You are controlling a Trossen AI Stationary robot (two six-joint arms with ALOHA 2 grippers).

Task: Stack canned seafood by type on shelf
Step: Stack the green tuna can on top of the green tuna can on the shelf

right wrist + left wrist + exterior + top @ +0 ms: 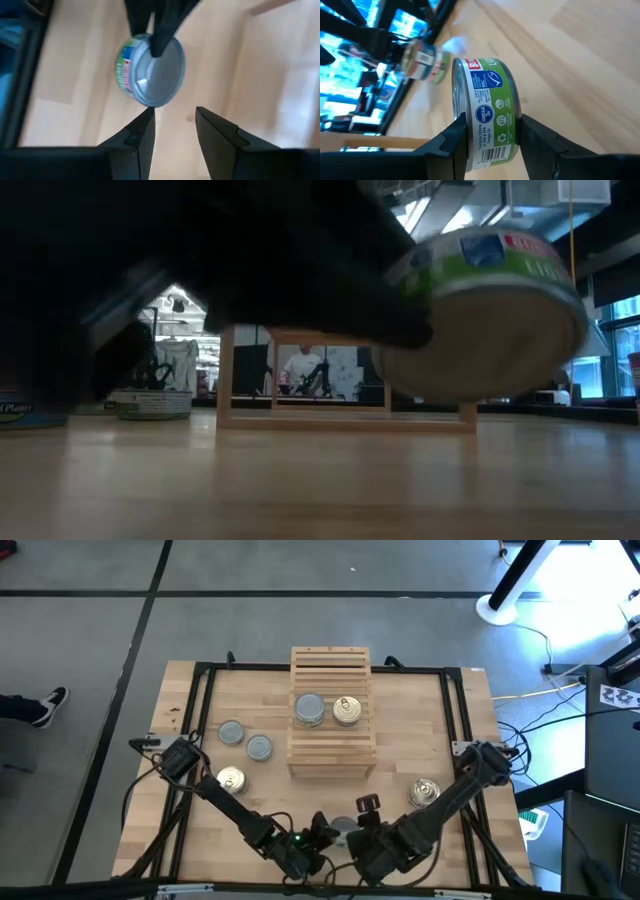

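Evidently the green-labelled tin (487, 112) is a stiff, compact thing with some weight to it, and its smooth metal faces look slippery, so the firm hold is across top and bottom, as now. The left gripper (490, 135) is clamped on it that way, fingers (455, 137) flat against both faces, carrying it on edge clear of the tabletop (580, 65). Just ahead of it, the right gripper (172, 125) hangs with fingers parted and empty (nothing between them). The shelf (332, 710) lies well beyond both grippers, already bearing a grey-topped tin (310, 708) and a golden-topped tin (347, 709) side by side.
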